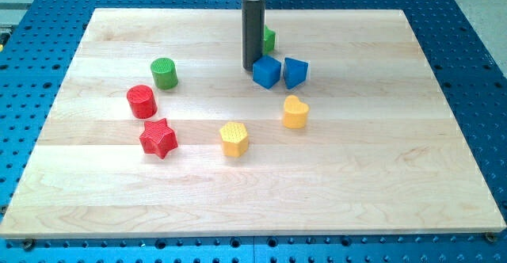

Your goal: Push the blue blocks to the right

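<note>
Two blue blocks sit side by side near the board's upper middle: a blue cube (267, 71) and, to its right, a blue wedge-like block (295, 72). My tip (251, 66) is at the lower end of the dark rod, touching or nearly touching the cube's left side. A green block (269, 39) is partly hidden behind the rod, just above the blue cube.
A green cylinder (165, 73), a red cylinder (142, 101) and a red star (158, 138) lie at the view's left. A yellow hexagonal block (234, 139) and a yellow heart-like block (295, 112) lie below the blue blocks. The wooden board (396, 176) rests on a blue perforated table.
</note>
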Action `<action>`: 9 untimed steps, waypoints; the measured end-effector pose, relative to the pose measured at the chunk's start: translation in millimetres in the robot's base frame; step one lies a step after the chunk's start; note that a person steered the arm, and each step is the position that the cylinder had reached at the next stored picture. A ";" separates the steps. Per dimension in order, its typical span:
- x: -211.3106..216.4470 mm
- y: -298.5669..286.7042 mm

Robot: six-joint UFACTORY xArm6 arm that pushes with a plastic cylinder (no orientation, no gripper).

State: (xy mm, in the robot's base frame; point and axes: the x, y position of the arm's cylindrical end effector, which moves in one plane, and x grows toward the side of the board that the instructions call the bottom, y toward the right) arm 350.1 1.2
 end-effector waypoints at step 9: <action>23.1 109.5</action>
State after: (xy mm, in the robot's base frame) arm 373.3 110.8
